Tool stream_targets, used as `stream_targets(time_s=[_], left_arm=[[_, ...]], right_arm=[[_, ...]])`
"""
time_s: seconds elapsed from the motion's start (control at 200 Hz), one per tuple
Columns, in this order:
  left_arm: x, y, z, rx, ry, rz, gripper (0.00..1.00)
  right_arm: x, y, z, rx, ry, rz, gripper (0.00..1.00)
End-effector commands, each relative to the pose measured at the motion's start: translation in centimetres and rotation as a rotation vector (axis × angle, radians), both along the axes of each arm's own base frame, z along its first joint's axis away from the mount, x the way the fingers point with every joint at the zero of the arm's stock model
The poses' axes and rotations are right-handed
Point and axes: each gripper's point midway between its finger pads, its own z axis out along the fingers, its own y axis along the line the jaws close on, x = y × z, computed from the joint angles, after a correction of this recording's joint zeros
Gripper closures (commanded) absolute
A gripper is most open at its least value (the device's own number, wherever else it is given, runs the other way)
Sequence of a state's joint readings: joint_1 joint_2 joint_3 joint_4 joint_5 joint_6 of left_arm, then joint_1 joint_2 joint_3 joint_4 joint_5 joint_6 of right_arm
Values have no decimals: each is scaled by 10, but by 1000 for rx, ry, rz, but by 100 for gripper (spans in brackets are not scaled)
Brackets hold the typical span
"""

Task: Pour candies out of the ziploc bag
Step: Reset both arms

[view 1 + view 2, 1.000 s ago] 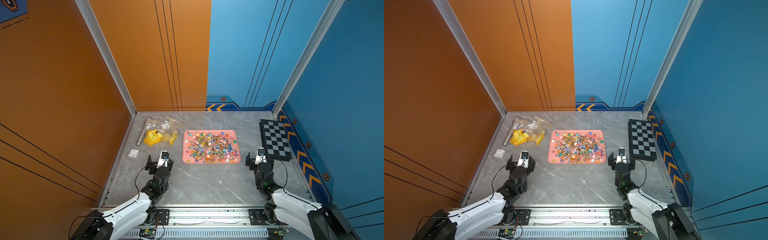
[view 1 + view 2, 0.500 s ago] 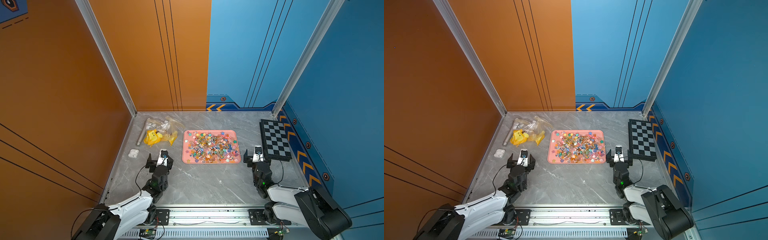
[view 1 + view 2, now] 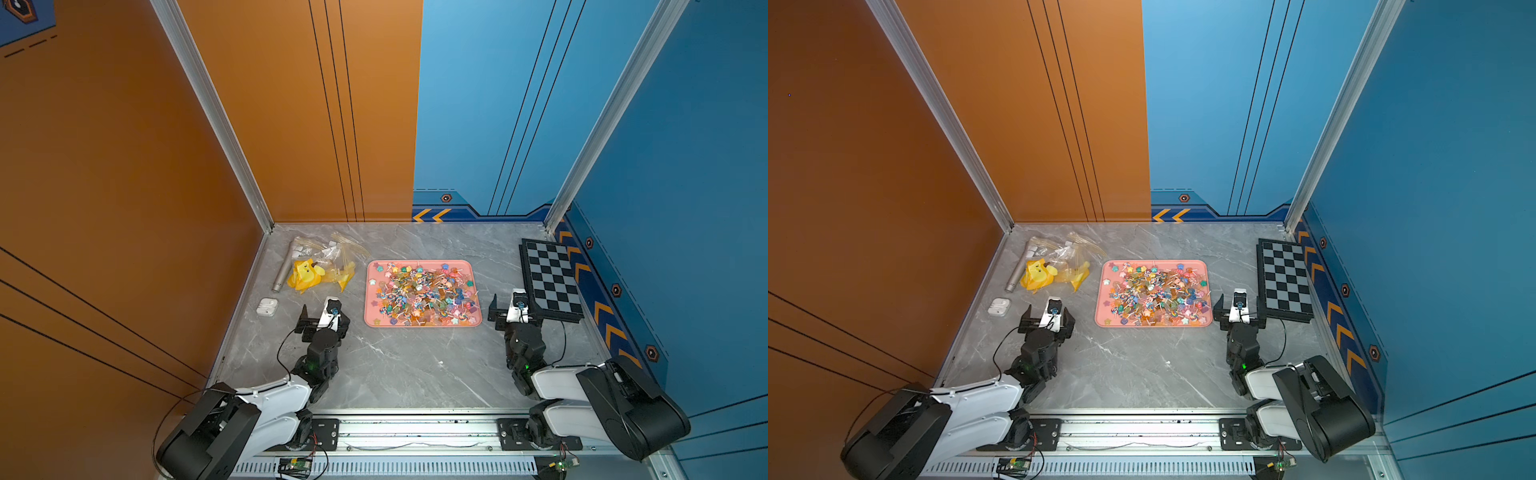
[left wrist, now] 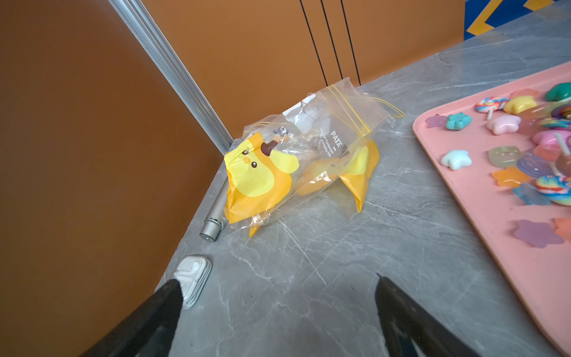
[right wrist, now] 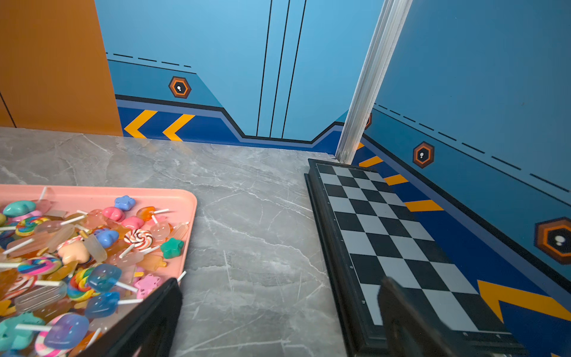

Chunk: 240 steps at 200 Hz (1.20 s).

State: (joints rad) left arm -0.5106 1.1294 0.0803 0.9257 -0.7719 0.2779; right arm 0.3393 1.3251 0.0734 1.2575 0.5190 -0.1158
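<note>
The candies (image 3: 422, 293) lie heaped in a pink tray (image 3: 419, 324) at mid-table, seen in both top views (image 3: 1154, 295); stars and swirl lollipops (image 5: 77, 256) show in the right wrist view. The ziploc bag (image 3: 328, 266), clear with a yellow duck print (image 4: 262, 173), lies crumpled at the back left, and I see no candies in it. My left gripper (image 3: 324, 313) (image 4: 278, 281) stands open and empty just in front of the bag, left of the tray. My right gripper (image 3: 514, 309) (image 5: 279, 282) stands open and empty between the tray's right edge and the chessboard.
A black-and-white chessboard (image 3: 550, 278) lies along the right wall. A silver tube (image 3: 284, 270) and a white earbud case (image 3: 267, 306) sit by the left wall, close to the bag. The bare grey marble table (image 3: 407, 365) stretches from the tray to the front rail.
The elbows of both arms have risen near the front rail. The right gripper has shifted slightly toward the back wall. Both grippers stay open and nothing on the table has moved.
</note>
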Motion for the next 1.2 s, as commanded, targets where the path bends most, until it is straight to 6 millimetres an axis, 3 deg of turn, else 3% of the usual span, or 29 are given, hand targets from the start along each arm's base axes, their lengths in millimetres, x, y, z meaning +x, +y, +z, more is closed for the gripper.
stream_targets(time_s=[0.0, 0.285, 0.44, 0.751, 1.146, 1.196], left_arm=[[2, 0, 12, -19, -60, -9, 2], [8, 5, 14, -43, -102, 6, 2], [10, 1, 16, -51, -147, -21, 2], [20, -4, 14, -35, -139, -33, 2], [29, 14, 13, -107, -157, 2, 2], [32, 18, 7, -174, -152, -19, 2]], right_arm=[[-3, -5, 6, 22, -38, -14, 0], [0, -14, 2, 25, -49, -27, 0], [28, -13, -21, 20, 28, 1, 0], [26, -13, -25, 28, 39, 15, 0], [33, -18, -28, 43, 43, -3, 0], [33, -18, -29, 43, 44, -3, 0]])
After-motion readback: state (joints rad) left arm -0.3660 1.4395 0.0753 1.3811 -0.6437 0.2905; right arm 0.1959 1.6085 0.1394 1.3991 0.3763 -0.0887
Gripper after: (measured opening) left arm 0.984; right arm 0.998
